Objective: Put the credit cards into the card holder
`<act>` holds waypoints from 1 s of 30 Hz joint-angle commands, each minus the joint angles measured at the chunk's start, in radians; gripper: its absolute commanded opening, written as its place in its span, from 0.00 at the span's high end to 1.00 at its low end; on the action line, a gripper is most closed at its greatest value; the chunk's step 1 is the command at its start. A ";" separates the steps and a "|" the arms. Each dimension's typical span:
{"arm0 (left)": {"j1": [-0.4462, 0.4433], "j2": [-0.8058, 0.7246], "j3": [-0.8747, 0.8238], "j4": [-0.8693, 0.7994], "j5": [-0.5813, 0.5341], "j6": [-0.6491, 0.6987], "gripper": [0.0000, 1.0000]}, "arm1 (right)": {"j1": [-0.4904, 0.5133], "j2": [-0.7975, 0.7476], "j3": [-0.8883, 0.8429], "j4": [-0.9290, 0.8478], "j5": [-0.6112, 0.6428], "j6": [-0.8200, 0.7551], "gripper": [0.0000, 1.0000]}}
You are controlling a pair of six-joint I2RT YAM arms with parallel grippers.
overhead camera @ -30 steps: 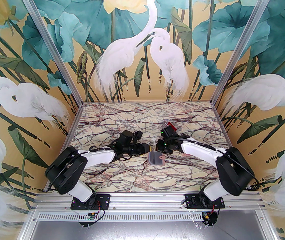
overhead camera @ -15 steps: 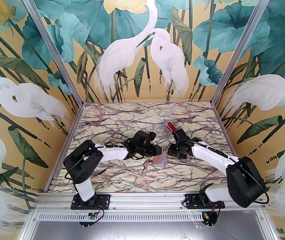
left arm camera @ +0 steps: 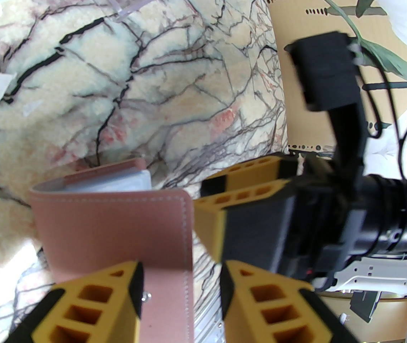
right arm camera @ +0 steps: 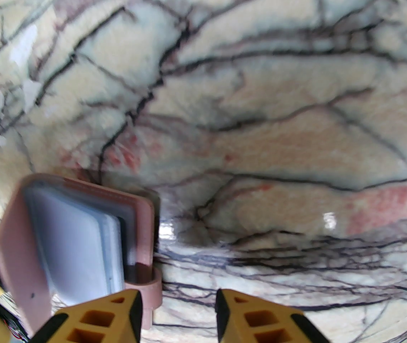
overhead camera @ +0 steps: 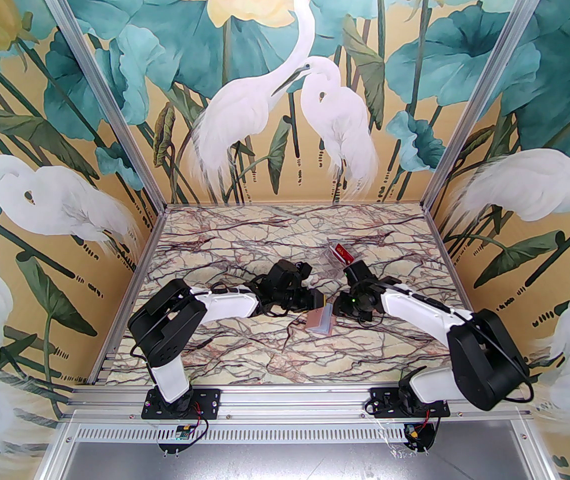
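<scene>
Card holder half open between the two grippers; nobody's got a card yet

The card holder [overhead camera: 321,321] lies on the table [overhead camera: 245,358] just nearside of both tips, open side facing the right gripper [right arm camera: 178,298], whose jaws are parted and empty; the left gripper [left arm camera: 180,281] is parted too, with the holder's edge in its gap, not pinched; the red card [overhead camera: 341,253] sits in the clear box [overhead camera: 330,264], nearer the right arm.
</scene>
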 commanded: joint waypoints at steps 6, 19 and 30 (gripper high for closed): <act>-0.009 0.039 0.009 0.024 0.000 -0.011 0.61 | 0.000 0.095 0.021 0.002 -0.067 -0.073 0.57; -0.023 0.088 0.011 0.005 -0.045 -0.015 0.66 | 0.001 0.095 0.000 -0.078 0.094 -0.040 0.78; -0.041 0.101 0.010 -0.043 -0.084 0.006 0.70 | 0.002 -0.097 -0.007 -0.045 0.065 0.009 0.69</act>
